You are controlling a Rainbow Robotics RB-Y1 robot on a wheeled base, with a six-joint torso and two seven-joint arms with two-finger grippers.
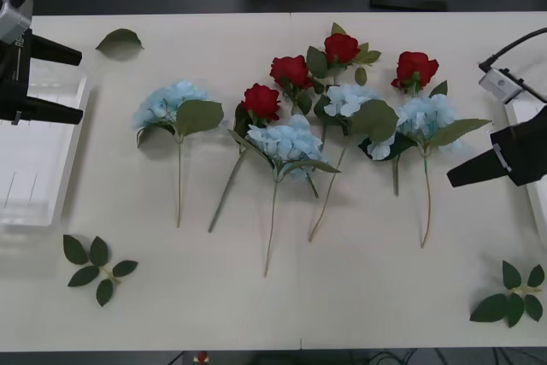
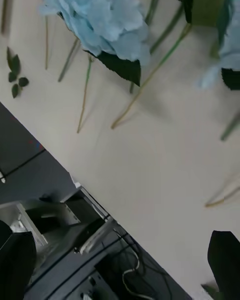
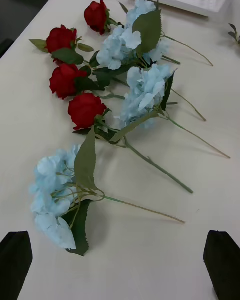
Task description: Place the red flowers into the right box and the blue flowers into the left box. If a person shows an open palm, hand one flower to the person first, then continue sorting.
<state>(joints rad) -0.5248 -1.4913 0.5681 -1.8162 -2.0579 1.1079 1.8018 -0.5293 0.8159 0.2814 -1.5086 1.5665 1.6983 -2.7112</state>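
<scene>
Both grippers, left point(image 1: 68, 83) and right point(image 1: 457, 179), are held spread; blue flowers point(image 1: 286, 143) and red flowers point(image 1: 291, 70) are laid with stems toward the robot.

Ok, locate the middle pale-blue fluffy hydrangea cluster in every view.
Front view: pale-blue hydrangea cluster mid-row, under the red roses.
Right wrist view: the large head above its dark leaf.
Left wrist view: second blue head out, beside the roses.
Shared landmark: its long green stem.

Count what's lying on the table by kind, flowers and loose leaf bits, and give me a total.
Red roses: 4
Blue hydrangeas: 4
Leaf sprigs: 2
Single loose leaf: 1
Total: 11
</scene>
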